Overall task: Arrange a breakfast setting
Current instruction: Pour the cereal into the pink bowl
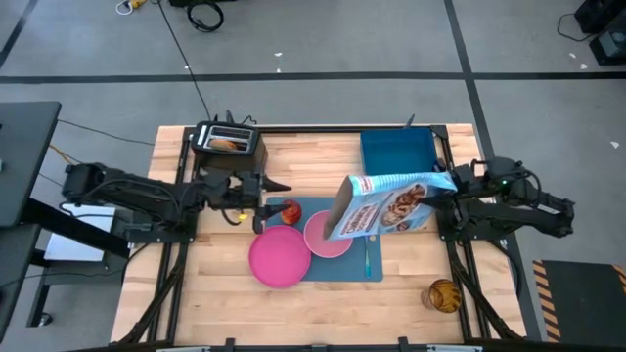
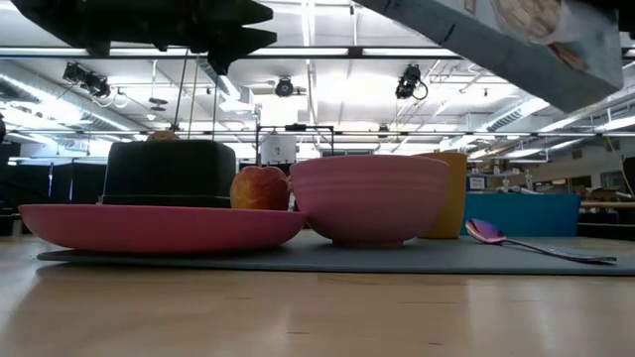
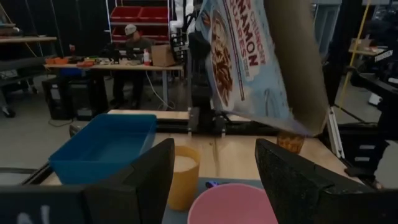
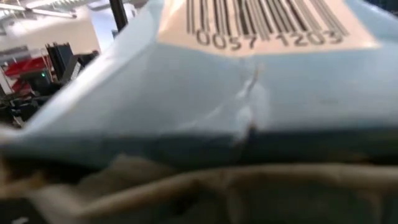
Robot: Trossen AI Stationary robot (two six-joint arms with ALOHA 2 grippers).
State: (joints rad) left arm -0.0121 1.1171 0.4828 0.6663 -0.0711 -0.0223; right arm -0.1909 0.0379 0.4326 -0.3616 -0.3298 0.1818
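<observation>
Cereal box [image 1: 386,207] gripped by right gripper [image 1: 442,192], tilted over bowl [image 1: 326,235]. Left gripper [image 1: 277,184] held open above apple [image 1: 290,210].

One bowl [image 1: 326,235], one plate [image 1: 279,258] (both pink), one apple [image 1: 290,209].

Grey concrete floor [image 1: 323,39] crossed by dark tape lines and black cables [image 1: 201,15]. Red shelving rack [image 3: 140,22] behind a cluttered workbench [image 3: 112,64]; ceiling strip lights [image 2: 327,52] overhead.

A robotics lab: taped concrete floor [image 1: 323,39], ceiling strip lights [image 2: 327,55], red storage bins [image 3: 140,14], cluttered workbench [image 3: 106,64].
</observation>
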